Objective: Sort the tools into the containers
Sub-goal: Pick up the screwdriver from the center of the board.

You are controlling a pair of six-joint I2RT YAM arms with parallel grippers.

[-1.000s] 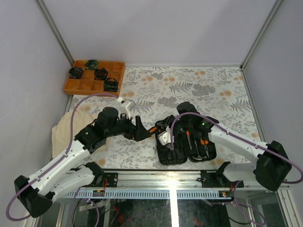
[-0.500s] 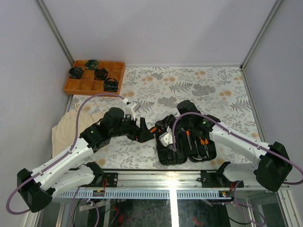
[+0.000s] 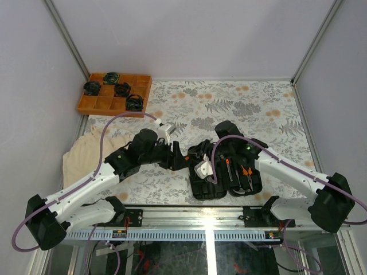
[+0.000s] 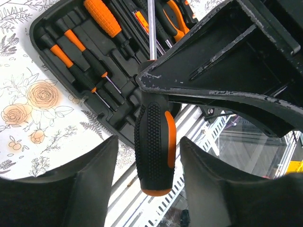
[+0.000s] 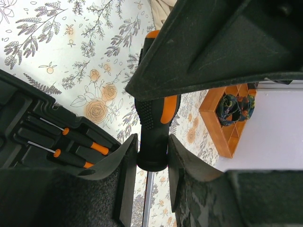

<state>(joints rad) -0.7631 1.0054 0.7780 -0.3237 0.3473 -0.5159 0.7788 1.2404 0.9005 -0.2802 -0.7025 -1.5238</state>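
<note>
The large screwdriver [image 4: 154, 142], black-gripped with orange stripes, is off the table and caught between the two arms at the left edge of the open black tool case [image 3: 199, 189]. The right pincer [image 5: 152, 140] pinches it at the narrow black collar where the handle ends, one finger on each side and both touching. The steel shaft runs on past that grip, out over the case.

The left pincer [image 4: 149, 142] stands spread around the fat part of the same handle. Its fingers [image 4: 75, 189] flank the grip, with a clear gap on one side and only a thin one on the other, so it brackets the handle rather than clamping it.

The case lies open on the floral table [image 3: 241, 103], and several slots are filled. These hold a row of small screwdrivers [image 4: 71, 52], a thick orange-handled driver [image 4: 102, 19] and the pliers [image 3: 248, 175].

At the far left corner sits the orange gridded tray [image 3: 97, 110] with round black-green coils [image 3: 121, 89] in some of its cells, well apart from the case. A beige cloth [image 3: 77, 157] lies under the left arm.
</note>
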